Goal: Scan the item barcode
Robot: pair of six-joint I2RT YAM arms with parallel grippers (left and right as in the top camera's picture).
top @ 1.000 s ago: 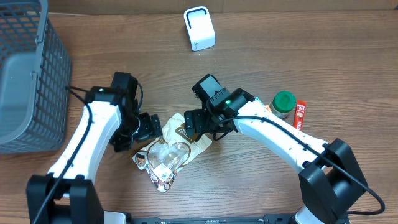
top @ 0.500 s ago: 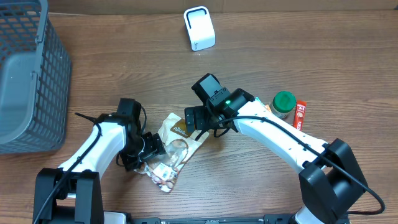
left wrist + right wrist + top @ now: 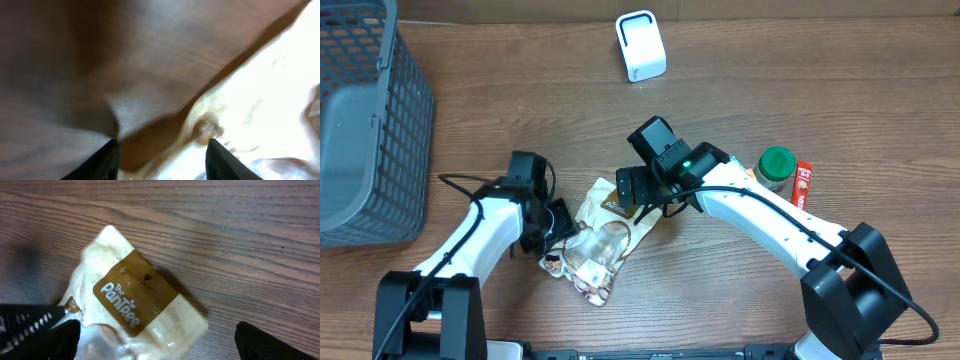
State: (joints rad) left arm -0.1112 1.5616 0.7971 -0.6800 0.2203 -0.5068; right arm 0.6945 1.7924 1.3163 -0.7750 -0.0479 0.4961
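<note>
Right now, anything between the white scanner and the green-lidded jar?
Nothing. The overhead view shows only bare wooden table between the scanner and the jar.

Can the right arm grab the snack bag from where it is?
Probably yes. The right tool is open and hangs over the labelled end of the bag, with nothing between them. The left tool is at the opposite edge.

Looks like a mock shop checkout laid out on a wood-grain table. There's a white barcode scanner, a grey mesh shopping basket, and packaged groceries: a green-lidded jar and a red packet.
</note>
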